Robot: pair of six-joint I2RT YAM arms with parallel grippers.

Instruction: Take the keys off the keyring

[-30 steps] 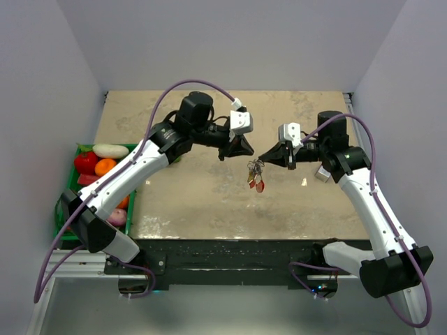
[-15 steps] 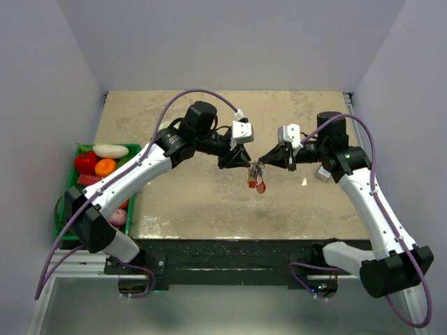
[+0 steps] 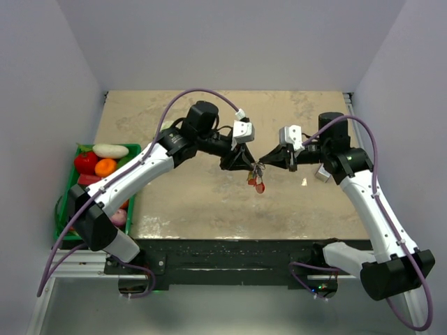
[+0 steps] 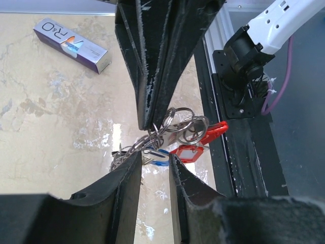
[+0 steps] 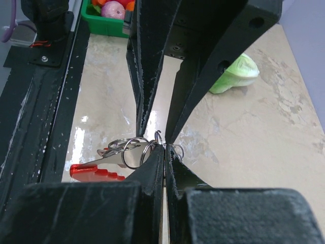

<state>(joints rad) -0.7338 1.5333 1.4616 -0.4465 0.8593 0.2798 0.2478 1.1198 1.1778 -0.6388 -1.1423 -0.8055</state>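
Observation:
The keys [image 3: 257,183] hang as a bunch above the middle of the table, between my two grippers. In the left wrist view they show red tags [image 4: 190,151] and a blue head [image 4: 157,155] on the silvery keyring [image 4: 180,122]. My right gripper [image 3: 263,160] is shut on the keyring [image 5: 133,147], with its tips [image 5: 165,148] pinched on a loop and the red fob [image 5: 96,173] dangling left of them. My left gripper [image 3: 250,166] is open. Its fingertips [image 4: 155,158] straddle the near edge of the bunch, and a chain of loops touches its left finger [image 4: 127,175].
A green crate [image 3: 61,209] of toy fruit and vegetables sits off the table's left edge. A purple box [image 4: 71,44] lies on the table behind the right arm. A pale green object [image 5: 233,75] rests beyond the left arm. The black front rail [image 4: 244,152] runs along the table's near edge.
My left gripper has moved down a little at the key bunch and gone from shut to open. My right gripper has stayed in place, shut on the keyring.

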